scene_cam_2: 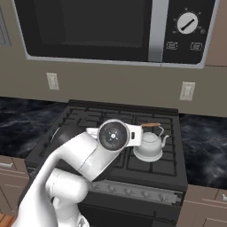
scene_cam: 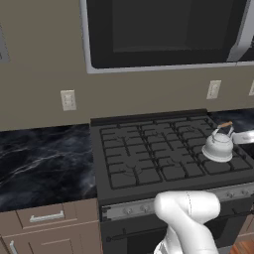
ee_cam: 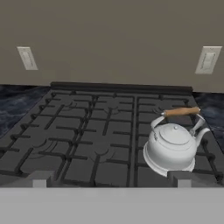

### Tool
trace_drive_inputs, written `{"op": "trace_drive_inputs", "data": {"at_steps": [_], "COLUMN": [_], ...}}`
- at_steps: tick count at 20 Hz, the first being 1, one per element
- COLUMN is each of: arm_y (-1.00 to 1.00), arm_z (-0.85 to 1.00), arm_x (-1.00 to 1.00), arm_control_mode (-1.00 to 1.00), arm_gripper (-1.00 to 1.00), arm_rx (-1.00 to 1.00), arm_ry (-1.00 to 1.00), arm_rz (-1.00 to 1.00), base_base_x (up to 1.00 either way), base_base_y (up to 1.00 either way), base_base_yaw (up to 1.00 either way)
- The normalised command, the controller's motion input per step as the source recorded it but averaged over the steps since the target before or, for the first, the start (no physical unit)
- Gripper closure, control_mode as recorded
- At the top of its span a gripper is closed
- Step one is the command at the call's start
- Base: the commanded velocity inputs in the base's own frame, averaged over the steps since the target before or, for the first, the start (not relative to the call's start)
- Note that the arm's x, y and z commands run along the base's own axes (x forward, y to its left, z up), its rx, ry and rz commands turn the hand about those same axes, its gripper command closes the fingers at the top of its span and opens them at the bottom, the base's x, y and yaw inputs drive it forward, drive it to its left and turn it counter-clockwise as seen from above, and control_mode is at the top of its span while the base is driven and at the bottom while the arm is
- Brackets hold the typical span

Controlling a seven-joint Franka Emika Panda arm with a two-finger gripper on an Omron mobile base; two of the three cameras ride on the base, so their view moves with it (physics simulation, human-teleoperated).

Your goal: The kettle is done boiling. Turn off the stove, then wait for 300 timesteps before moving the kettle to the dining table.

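Observation:
The silver kettle (scene_cam: 218, 147) (scene_cam_2: 148, 146) (ee_cam: 172, 147) stands upright on the front right burner of the black stove (scene_cam: 149, 158) (scene_cam_2: 88, 117) (ee_cam: 87, 135), its wooden handle piece on top. A silver strip with small round knobs (scene_cam: 134, 209) (scene_cam_2: 133, 190) runs along the stove's front. My gripper (ee_cam: 110, 179) is open and holds nothing. It hovers at the stove's front edge and looks across the grates, with the kettle ahead and to the right of its fingertips (ee_cam: 41, 178). The dining table is out of view.
A black microwave (scene_cam: 163, 30) (scene_cam_2: 88, 26) hangs over the stove. Dark marble worktop (scene_cam: 44, 158) (scene_cam_2: 204, 142) flanks the stove on both sides, with brown drawers (scene_cam: 47, 217) below. Wall outlets (scene_cam: 68, 99) (scene_cam_2: 187, 91) sit on the backsplash.

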Motion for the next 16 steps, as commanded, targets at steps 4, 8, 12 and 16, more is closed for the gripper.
{"op": "trace_drive_inputs", "data": {"at_steps": [4, 8, 12, 16], "arm_y": [-0.21, -0.23, -0.24, -0.23], "arm_z": [-0.02, -0.07, -0.10, -0.17], "arm_x": [-0.29, -0.29, -0.23, -0.18], "arm_control_mode": [-1.00, -1.00, -1.00, -1.00], "arm_gripper": [-1.00, -1.00, -1.00, -1.00], "arm_rx": [0.00, 0.00, 0.00, 0.00], "arm_ry": [-0.14, -0.08, -0.05, -0.03], "arm_rz": [0.00, 0.00, 0.00, 0.00], "base_base_x": [0.00, 0.00, 0.00, 0.00], "base_base_y": [0.00, 0.00, 0.00, 0.00], "base_base_yaw": [0.00, 0.00, 0.00, 0.00]}}
